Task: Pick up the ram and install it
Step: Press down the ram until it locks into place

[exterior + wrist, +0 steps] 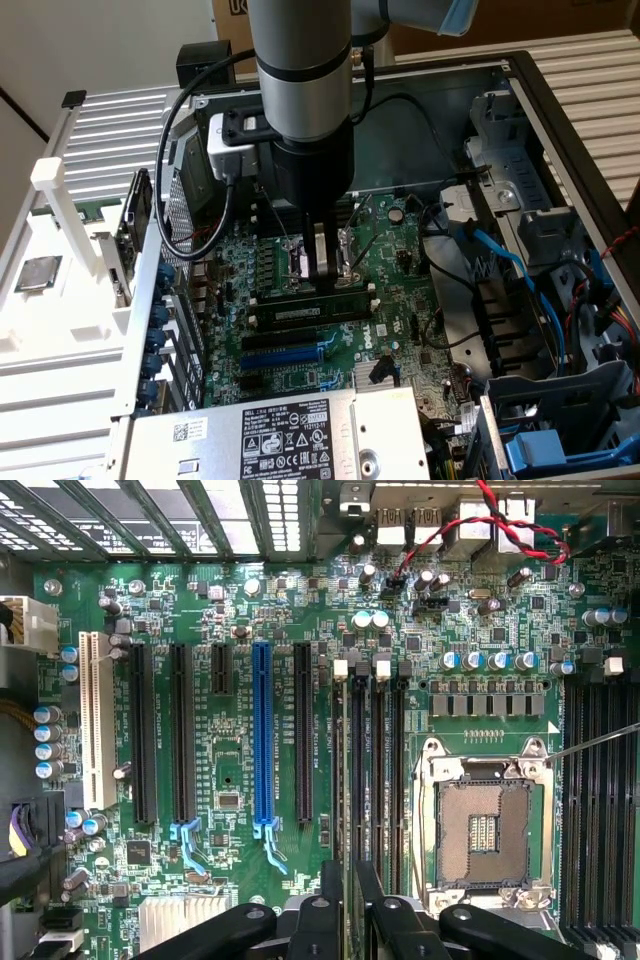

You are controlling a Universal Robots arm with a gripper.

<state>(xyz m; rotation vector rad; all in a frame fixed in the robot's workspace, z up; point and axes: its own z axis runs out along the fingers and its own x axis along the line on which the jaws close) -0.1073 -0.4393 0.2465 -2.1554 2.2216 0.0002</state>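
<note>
The ram point(310, 312) is a long green stick with a white label. It stands on edge in a black slot of the motherboard point(400, 300), just in front of the empty processor socket point(487, 825). My gripper point(322, 282) comes straight down onto its top edge near the middle. In the wrist view the ram point(346, 770) runs edge-on as a thin green line away from the gripper point(347, 878), whose two black fingers point(330, 895) stand slightly apart on either side of it. White end clips point(340, 667) mark the far end of the slots.
The open case has a labelled power supply point(290, 440) in front and blue cables point(500, 260) and drive cages point(560, 430) on the exterior view's right. A square silver chip point(38, 272) lies on the white rack to the exterior view's left. Several black and blue expansion slots point(262, 735) lie beside the ram slots.
</note>
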